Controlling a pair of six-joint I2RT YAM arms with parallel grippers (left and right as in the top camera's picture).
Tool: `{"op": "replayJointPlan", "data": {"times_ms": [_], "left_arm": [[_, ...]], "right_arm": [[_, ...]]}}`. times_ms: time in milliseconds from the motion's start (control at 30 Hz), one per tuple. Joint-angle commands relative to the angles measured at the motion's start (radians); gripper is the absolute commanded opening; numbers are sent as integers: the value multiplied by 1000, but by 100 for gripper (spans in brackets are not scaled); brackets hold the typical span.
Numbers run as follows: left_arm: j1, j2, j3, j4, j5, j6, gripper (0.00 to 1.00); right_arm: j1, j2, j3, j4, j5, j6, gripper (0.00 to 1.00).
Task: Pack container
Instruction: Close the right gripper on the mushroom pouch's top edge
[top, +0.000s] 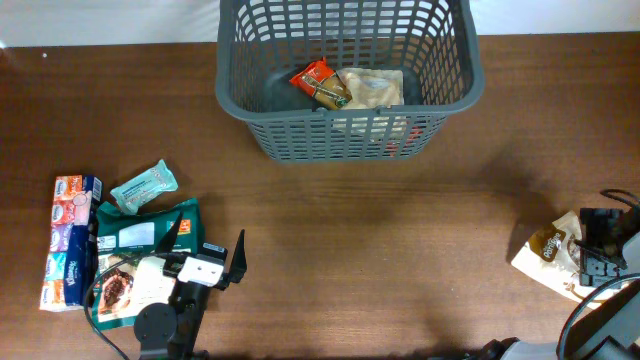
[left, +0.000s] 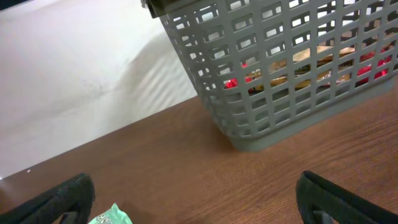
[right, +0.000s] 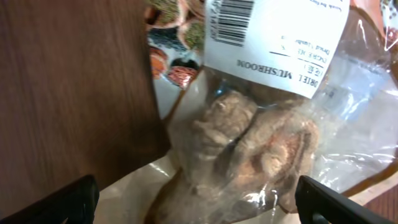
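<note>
The container (top: 300, 140) stands at the far middle of the desk (top: 400, 250). A snack packet (top: 318, 83) and a clear bag (top: 375, 88) lie side by side inside it, the packet on the left. A cluster sits at the near left corner: tissue packs (top: 70, 240) outermost, a small packet (top: 143, 187) behind a pouch (top: 140, 228). A bag of dried mushrooms (top: 548, 250) lies at the near right edge, well apart.

Overhead looks straight down on the brown wooden surface (top: 400, 250). Left wrist, raised, faces the dark grey slotted plastic basket (left: 280, 81), shared with overhead. Right wrist hangs close above a clear mushroom packet (right: 249, 143).
</note>
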Motion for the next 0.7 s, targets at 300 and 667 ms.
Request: {"op": "replayJointPlan", "data": {"times_ms": [300,667], "left_arm": [[-4,-7,-2,-8,-3,-10,99],[-4,-7,-2,-8,-3,-10,99]], "right_arm": [[4,32,-5,-14,27,39,99],[4,32,-6,-69,92,114,99]]}}
